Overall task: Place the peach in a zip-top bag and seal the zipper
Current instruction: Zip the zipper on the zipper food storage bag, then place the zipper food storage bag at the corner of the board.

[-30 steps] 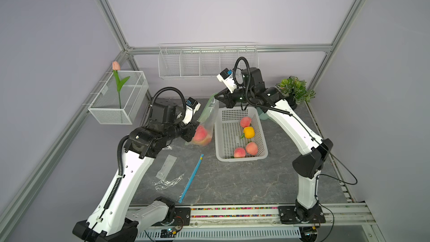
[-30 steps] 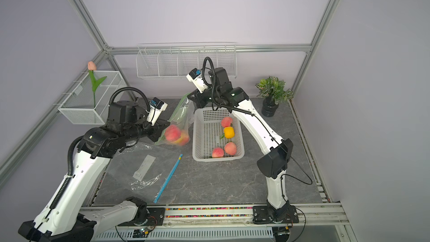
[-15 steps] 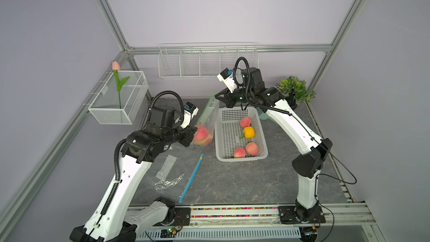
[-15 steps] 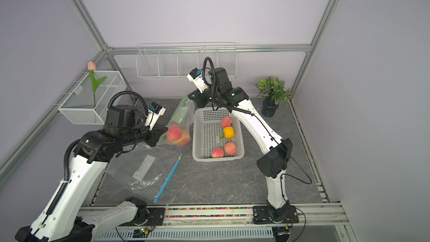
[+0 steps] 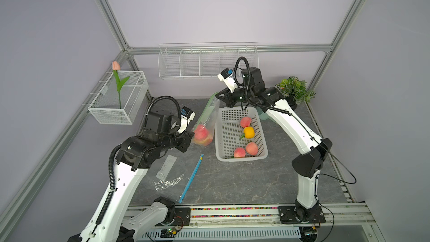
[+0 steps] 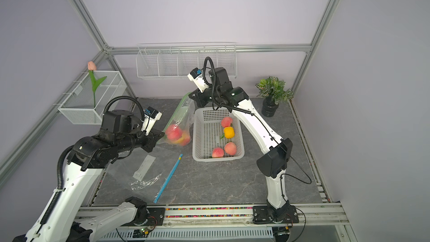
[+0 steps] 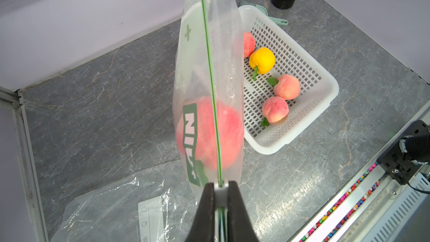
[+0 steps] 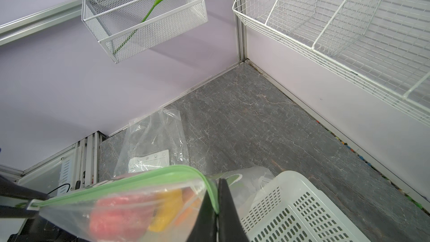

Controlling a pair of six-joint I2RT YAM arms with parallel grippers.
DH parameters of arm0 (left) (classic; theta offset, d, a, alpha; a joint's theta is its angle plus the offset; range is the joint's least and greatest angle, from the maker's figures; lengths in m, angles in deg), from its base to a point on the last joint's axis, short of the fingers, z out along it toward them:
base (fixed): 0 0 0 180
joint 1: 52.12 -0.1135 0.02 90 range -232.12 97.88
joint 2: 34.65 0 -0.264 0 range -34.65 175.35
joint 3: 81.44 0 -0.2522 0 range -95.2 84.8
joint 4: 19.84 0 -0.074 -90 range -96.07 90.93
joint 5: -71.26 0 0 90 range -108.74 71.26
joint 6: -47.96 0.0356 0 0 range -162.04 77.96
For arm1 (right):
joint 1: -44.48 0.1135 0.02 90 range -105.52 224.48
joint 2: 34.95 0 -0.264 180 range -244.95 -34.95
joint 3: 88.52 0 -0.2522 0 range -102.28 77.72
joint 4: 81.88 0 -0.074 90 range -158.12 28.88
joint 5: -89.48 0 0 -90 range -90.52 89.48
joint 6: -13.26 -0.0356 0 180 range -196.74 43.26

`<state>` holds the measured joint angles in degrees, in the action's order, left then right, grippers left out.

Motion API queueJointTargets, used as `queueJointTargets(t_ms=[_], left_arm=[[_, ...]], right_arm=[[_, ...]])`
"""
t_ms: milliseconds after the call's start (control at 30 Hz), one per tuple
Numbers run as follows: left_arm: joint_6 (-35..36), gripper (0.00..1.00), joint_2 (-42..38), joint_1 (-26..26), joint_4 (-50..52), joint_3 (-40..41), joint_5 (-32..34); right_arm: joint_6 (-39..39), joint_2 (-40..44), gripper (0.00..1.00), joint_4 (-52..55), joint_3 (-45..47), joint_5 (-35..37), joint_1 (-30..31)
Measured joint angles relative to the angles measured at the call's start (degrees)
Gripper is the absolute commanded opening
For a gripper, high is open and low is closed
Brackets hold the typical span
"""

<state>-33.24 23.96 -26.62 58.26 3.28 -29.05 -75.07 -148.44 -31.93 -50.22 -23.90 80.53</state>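
Observation:
The clear zip-top bag (image 5: 207, 117) (image 6: 181, 116) hangs stretched between my two grippers, left of the basket. The peach (image 5: 200, 132) (image 6: 173, 132) (image 7: 209, 133) sits in its bottom, with something yellow-orange beside it. My left gripper (image 7: 220, 188) (image 5: 190, 136) is shut on the white slider at the near end of the green zipper (image 7: 207, 43). That zipper shows as one thin line in the left wrist view. My right gripper (image 8: 216, 210) (image 5: 218, 96) is shut on the far end of the green zipper strip (image 8: 139, 182).
A white basket (image 5: 242, 158) right of the bag holds three peaches and a yellow pepper (image 5: 249, 132). A flat clear bag (image 5: 167, 173) with a blue zipper strip (image 5: 192, 178) lies on the table in front. A potted plant (image 5: 295, 89) stands back right, and wire racks (image 5: 207, 64) hang on the wall.
My left gripper has drawn back along the green zipper, to the left and toward the table's front. The right gripper and the bag's far end have stayed put.

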Motion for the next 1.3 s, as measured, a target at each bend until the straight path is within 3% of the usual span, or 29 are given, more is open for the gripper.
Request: queueJointTargets(t_ms=[433,733,933,1300], left_arm=[[-0.4,0.1,-1.0,0.0,2.2,0.2,0.1],[-1.9,0.36,1.0,0.0,3.0,-1.1,2.4],[-3.8,0.51,4.5,0.0,-2.6,-4.8,3.9],[-4.7,0.61,10.0,0.0,-13.3,-5.4,4.0]], right_arm=[[0.0,0.0,0.07,0.0,0.0,0.0,0.0],[1.2,0.0,0.07,-2.2,0.8,1.1,-1.2],[2.0,0.0,0.07,-3.1,3.1,1.2,-1.3],[3.1,0.0,0.07,-3.2,3.3,0.8,-0.9]])
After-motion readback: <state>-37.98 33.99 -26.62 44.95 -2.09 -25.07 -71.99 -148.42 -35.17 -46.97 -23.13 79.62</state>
